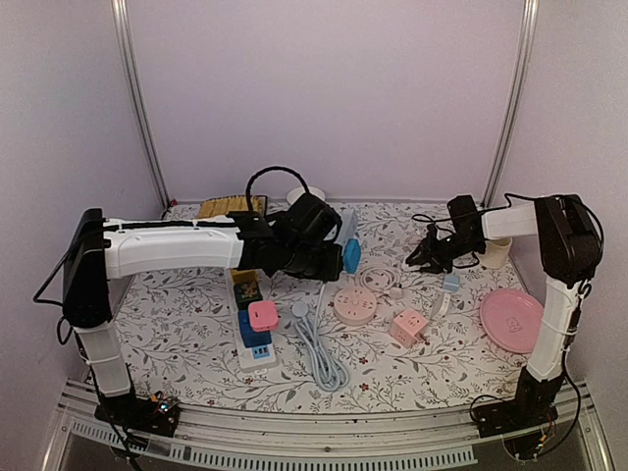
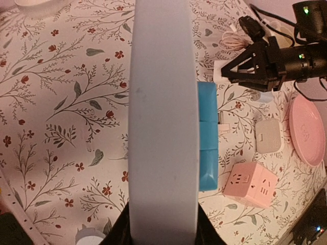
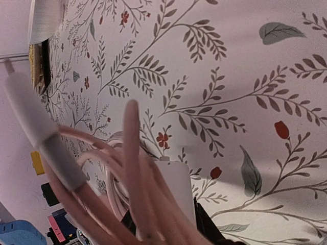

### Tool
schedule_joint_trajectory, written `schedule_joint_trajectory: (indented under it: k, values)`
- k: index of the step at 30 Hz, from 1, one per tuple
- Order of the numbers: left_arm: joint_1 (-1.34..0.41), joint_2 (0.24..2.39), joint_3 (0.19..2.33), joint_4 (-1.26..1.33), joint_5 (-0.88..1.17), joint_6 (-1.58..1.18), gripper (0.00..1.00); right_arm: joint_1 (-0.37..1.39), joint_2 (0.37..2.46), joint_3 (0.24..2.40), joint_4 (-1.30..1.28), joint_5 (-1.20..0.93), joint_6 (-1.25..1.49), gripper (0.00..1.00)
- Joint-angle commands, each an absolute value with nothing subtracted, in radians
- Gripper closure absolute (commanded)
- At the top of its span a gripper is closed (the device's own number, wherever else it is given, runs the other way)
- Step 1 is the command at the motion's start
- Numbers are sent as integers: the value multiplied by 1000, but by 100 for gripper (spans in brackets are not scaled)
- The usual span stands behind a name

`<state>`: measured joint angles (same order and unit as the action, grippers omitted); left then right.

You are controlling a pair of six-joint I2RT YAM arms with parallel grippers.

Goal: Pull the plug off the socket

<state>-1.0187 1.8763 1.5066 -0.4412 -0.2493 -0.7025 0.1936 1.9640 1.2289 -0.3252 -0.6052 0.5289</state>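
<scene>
I'm looking at the left arm [image 1: 167, 250]: its long links are showing white and smooth-shelled, with chunky black joints capping each end. A thin black cable [image 1: 263, 179] is looping off its wrist. The left gripper [image 1: 334, 257] is reading all black. The right arm [image 1: 551, 319] is wearing the same scheme of white tubes and black joint housings, with dark cables [image 1: 489, 410] trailing around its base. The right gripper [image 1: 416, 261] is black too, and green lights [image 2: 306, 9] are glowing on its wrist.
</scene>
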Motion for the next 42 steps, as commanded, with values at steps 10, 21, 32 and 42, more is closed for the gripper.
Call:
schedule_joint_trajectory:
  k: [10, 21, 32, 42]
  values:
    - [-1030, 1823, 1551, -414, -264, -677, 100, 95, 1957, 1198, -351, -557, 468, 59]
    - [-1028, 1889, 1642, -425, -239, -650, 100, 94, 1726, 1052, -408, -470, 435, 25]
    - [-1021, 1925, 1682, -400, -202, -643, 100, 99, 1472, 938, -419, -555, 463, 12]
    - [-1022, 1921, 1668, -357, -157, -655, 100, 149, 1391, 957, -387, -637, 478, 9]
